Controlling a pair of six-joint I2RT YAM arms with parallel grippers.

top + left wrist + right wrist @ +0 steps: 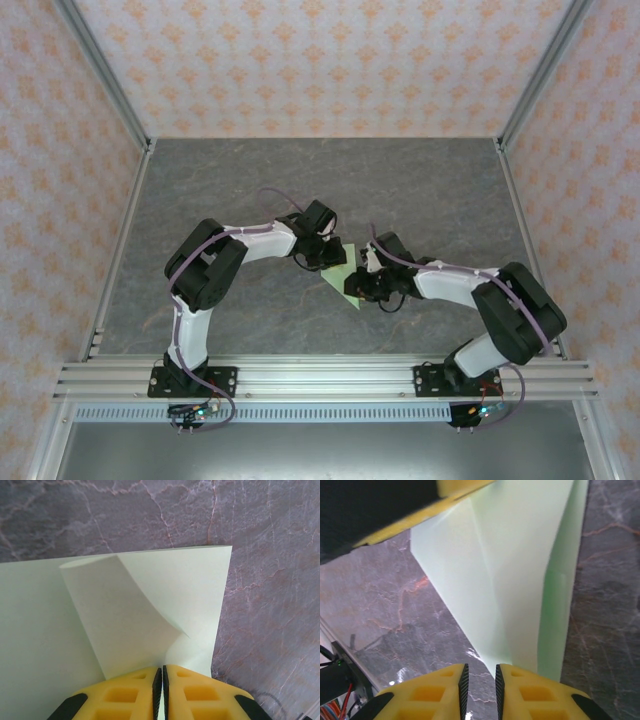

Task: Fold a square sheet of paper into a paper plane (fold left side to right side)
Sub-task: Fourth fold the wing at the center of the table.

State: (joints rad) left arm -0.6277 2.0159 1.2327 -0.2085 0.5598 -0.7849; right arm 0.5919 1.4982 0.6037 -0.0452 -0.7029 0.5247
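Observation:
The square sheet of paper [340, 284], pale green and partly folded, lies mid-table between both grippers. My left gripper [328, 258] is at its far edge. In the left wrist view this gripper [162, 669] is nearly closed at a curled flap of the paper [165, 580], lifted off the flat layer beneath. My right gripper [357, 287] is at the paper's near right side. In the right wrist view its jaws [480, 672] stand slightly apart over bare table, and the paper's [520, 580] pointed end runs under the right finger [530, 690]. The left gripper's yellow finger [460, 490] shows at the top.
The grey marbled table [420, 190] stretches around the paper, walled by patterned panels [310, 60] at the back and sides. An aluminium rail [320, 378] carries both arm bases at the near edge. Cables and electronics [335, 680] sit at the lower left of the right wrist view.

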